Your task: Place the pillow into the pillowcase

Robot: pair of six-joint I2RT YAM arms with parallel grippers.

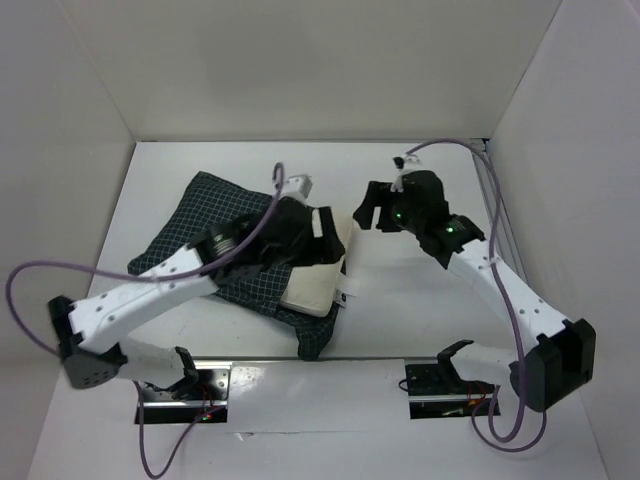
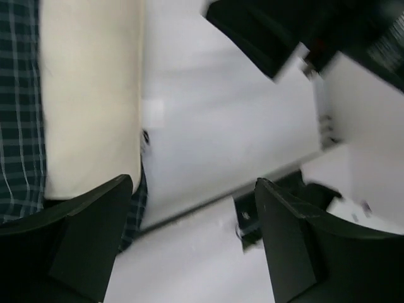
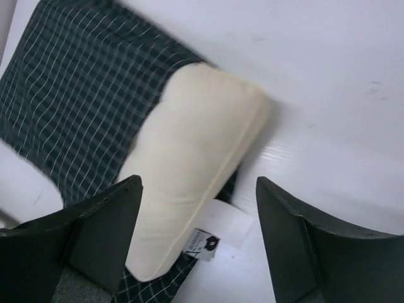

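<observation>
The dark checked pillowcase (image 1: 195, 225) lies flat at the left-centre of the white table. The cream pillow (image 1: 315, 288) is partly inside it, with its near end and small white tag (image 3: 205, 243) sticking out of the opening. My left gripper (image 1: 318, 232) hovers over the pillow's exposed part; in the left wrist view it (image 2: 192, 240) stands open over bare table, with the pillow (image 2: 88, 95) and pillowcase (image 2: 19, 95) at the left. My right gripper (image 1: 362, 212) is just right of the pillow, open and holding nothing (image 3: 199, 240), above the pillow (image 3: 189, 170) and pillowcase (image 3: 82, 95).
White walls close the table in at the back and on both sides. The arm mounts (image 1: 185, 385) (image 1: 440, 380) sit at the near edge. A purple cable (image 1: 30, 290) loops off the left arm, and another (image 1: 450, 142) runs behind the right arm.
</observation>
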